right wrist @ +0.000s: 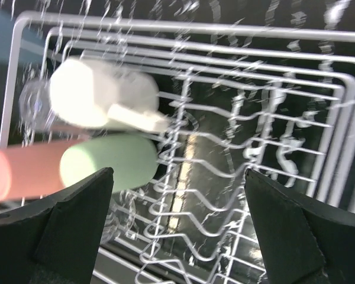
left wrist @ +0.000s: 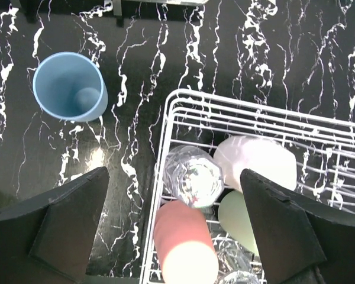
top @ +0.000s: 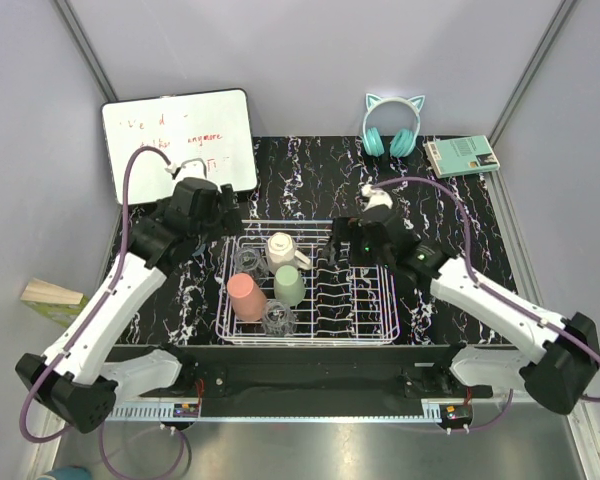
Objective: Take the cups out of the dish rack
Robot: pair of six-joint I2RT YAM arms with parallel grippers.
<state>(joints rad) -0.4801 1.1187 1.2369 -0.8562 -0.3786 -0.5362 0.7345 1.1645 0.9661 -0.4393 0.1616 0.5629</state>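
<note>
The white wire dish rack [top: 372, 300] sits mid-table. Its left half holds a cream handled mug [top: 282, 248], a pale green cup [top: 289, 285], a pink cup [top: 246, 297] and two clear glasses [top: 247, 262] [top: 279, 318]. A blue cup [left wrist: 69, 87] stands upright on the table left of the rack [left wrist: 165, 136]. My left gripper [left wrist: 174, 219] hangs open above the rack's left edge, over the pink cup [left wrist: 183, 242] and a glass [left wrist: 192, 177], holding nothing. My right gripper [right wrist: 177, 219] is open over the rack's bare tines [right wrist: 296, 136], right of the green cup [right wrist: 109, 160] and mug [right wrist: 100, 94].
A whiteboard [top: 178, 140] leans at the back left. Teal cat-ear headphones [top: 392, 125] and a green book [top: 462, 155] lie at the back right. A yellow-green book [top: 52, 298] sits off the table's left side.
</note>
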